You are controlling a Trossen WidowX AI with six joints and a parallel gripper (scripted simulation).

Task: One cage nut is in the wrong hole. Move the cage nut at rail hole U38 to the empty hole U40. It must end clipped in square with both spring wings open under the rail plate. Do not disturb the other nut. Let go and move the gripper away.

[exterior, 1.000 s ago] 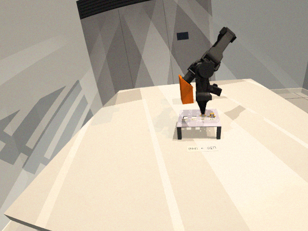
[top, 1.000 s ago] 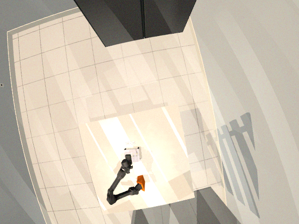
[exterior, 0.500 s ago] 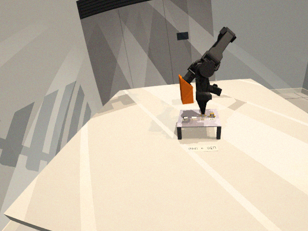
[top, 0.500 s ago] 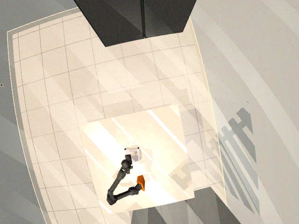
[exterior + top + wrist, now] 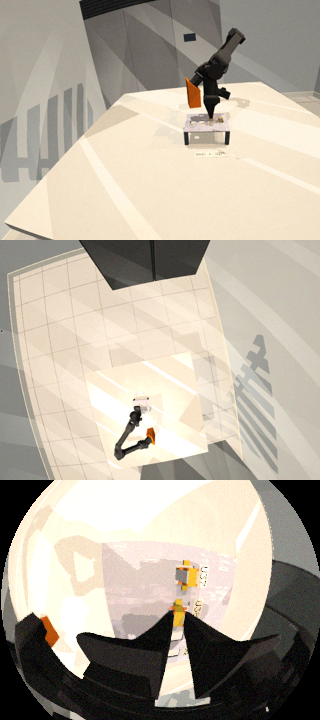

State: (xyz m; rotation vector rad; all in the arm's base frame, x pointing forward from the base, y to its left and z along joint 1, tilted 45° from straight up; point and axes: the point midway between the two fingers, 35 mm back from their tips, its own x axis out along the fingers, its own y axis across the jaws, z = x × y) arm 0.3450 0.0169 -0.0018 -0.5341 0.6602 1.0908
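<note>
The rail plate (image 5: 145, 401) (image 5: 206, 128) (image 5: 120, 580) stands on dark legs. My gripper (image 5: 211, 118) (image 5: 178, 616) points down at the plate and is shut on the yellow cage nut at U38 (image 5: 178, 607). That nut is at its hole, with the fingertips on either side of it; whether its wings are clipped cannot be seen. The other cage nut (image 5: 220, 119) (image 5: 187, 575) sits at U37, beside the gripper and apart from it. Two empty holes show past the held nut; the farther one (image 5: 192, 122) (image 5: 173, 652) is at the end of the row. Their labels are too blurred to read.
An orange block-like part (image 5: 150, 433) (image 5: 193, 96) (image 5: 50, 632) stands at the arm's base, behind the plate in the exterior view. A paper label (image 5: 210, 154) lies on the table (image 5: 160, 186) in front of the plate.
</note>
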